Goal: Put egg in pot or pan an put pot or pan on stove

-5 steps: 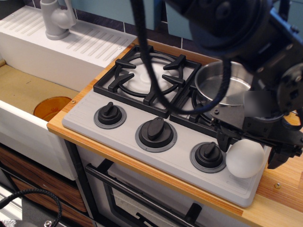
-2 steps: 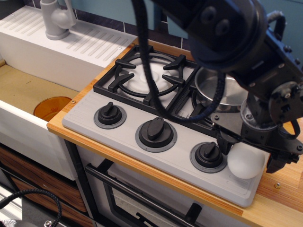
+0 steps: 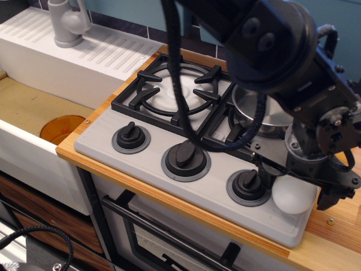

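Dropping lower over the last second, your gripper now brackets the egg at the stove's lower-right corner; whether it has closed, I cannot tell. The pan waits on the right grate, so lift next.

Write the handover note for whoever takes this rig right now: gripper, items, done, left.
Gripper: down over the egg, fingers largely hidden; open or shut cannot be told.
Egg: on the stove front right corner, beside the right knob, not in the pan.
Pan: on the right burner grate, appears empty.
Done: pan on stove.
Left: grasp the egg, lift it, place it in the pan.
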Robot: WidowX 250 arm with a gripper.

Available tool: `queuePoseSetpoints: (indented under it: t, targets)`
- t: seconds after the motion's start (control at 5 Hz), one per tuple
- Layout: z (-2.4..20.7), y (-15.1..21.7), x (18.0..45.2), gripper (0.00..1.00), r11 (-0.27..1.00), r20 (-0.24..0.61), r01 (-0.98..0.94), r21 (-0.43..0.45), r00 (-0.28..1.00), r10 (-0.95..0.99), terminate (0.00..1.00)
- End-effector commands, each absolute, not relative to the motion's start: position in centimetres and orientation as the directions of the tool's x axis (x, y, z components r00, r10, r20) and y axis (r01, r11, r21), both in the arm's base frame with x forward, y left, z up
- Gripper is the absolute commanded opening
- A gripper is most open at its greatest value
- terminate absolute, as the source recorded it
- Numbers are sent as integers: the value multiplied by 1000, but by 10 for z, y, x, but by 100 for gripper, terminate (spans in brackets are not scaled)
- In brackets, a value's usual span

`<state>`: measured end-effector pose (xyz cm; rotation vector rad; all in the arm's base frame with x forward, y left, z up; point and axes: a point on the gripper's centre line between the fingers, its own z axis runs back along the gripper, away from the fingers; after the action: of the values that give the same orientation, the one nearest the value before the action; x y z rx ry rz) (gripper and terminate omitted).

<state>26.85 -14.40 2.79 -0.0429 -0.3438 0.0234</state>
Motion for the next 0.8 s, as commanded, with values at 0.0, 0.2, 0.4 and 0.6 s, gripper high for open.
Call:
queuePoseSetpoints:
  t: [0.0, 0.2, 0.4, 0.6]
  targets:
    - [31, -152, 269, 0, 997, 342, -40, -62, 938, 59, 0]
    - [33, -153, 268, 0, 997, 332, -48, -61, 941, 66, 0]
    - [39, -155, 266, 0, 997, 320, -55, -58, 945, 71, 0]
    - [57, -155, 265, 0, 997, 297, -62, -47, 952, 73, 0]
